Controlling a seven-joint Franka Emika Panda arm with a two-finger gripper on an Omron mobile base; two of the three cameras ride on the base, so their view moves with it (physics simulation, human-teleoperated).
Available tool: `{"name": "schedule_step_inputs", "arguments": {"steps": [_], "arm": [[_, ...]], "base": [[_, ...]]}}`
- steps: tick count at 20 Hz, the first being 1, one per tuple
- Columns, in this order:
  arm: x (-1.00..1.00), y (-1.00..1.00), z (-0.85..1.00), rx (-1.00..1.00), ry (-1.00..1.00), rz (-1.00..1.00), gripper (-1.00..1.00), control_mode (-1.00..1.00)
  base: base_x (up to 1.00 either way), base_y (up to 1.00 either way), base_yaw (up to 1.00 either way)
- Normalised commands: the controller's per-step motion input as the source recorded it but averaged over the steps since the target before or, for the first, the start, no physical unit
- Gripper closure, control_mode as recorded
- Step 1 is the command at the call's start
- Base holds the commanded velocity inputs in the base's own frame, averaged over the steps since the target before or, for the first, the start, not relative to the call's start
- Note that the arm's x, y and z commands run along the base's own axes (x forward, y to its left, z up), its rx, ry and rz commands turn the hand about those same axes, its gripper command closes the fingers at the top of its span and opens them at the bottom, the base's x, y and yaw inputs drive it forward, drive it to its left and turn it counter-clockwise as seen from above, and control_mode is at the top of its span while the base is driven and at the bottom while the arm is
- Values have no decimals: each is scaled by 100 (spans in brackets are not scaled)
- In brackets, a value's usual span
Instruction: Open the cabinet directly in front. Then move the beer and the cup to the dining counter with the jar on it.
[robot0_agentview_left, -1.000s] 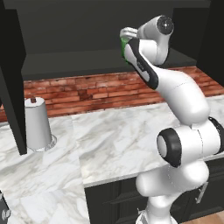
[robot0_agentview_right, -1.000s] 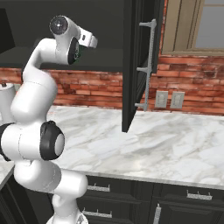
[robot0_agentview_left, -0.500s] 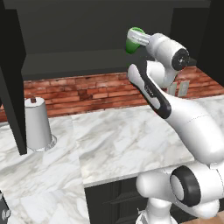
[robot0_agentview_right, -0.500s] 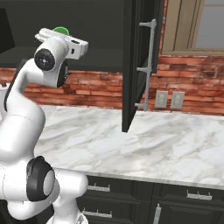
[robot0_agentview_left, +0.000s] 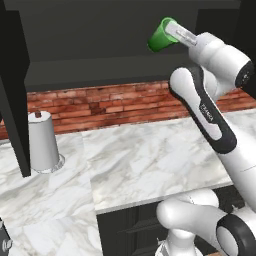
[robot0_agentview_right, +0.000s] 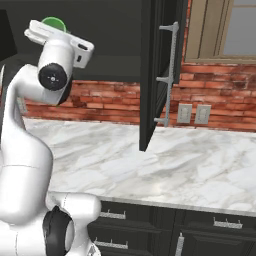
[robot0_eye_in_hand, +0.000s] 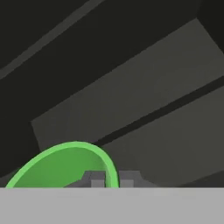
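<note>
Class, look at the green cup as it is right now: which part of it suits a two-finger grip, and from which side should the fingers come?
Grip the rim wall of the cup, one finger inside and one outside, coming from its open mouth. The wall is thin, and the body widens towards the rim, likely too broad to span. The gripper already holds it this way: in the hand view its fingertips straddle the green rim.

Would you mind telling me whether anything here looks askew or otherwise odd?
The green cup is tipped well off upright, held in the air by its rim in the shut claw in front of the open cabinet. Nothing looks spilled or damaged on the marble worktop.
</note>
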Motion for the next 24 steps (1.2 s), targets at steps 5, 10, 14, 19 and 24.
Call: {"name": "schedule_step_inputs", "arguments": {"steps": [5,10,14,19,24], "arm": [[-100,-7,-94,0,33,12,100,-100],[-100,0,-91,0,39,7,100,-100],[-100,1,-57,-9,40,-1,100,-100],[-40,13,-17,-18,42,-11,100,-100],[-4,4,-3,-2,2,0,100,100]], "base": [[0,0,0],[0,0,0],[0,0,0],[0,0,0],[-40,-1,0]]}}
